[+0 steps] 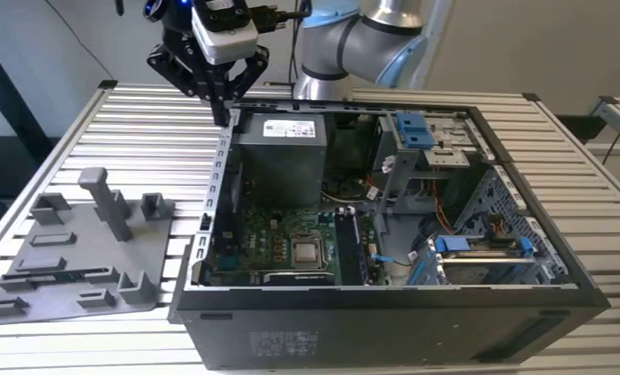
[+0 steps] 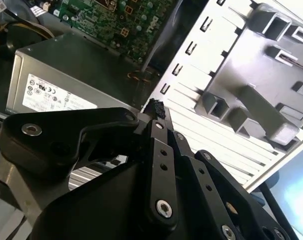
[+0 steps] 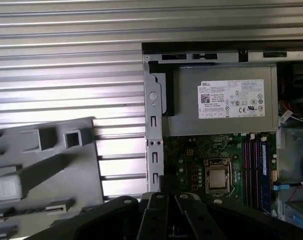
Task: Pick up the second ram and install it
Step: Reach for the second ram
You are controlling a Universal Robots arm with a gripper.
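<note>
I am seeing the gripper hanging clenched, and in the second wrist view its black fingers are meeting at the tips. It is hovering over the back corner of the open computer case, just beside the grey power supply, which is lying below it. The grey fixture plate is sitting on the slatted table, lower than the gripper and well apart from it toward the exterior view's left. A long dark strip is lying in that plate; I am taking it for the second ram, though I cannot tell for sure. The green motherboard is lying next to the power supply.
</note>
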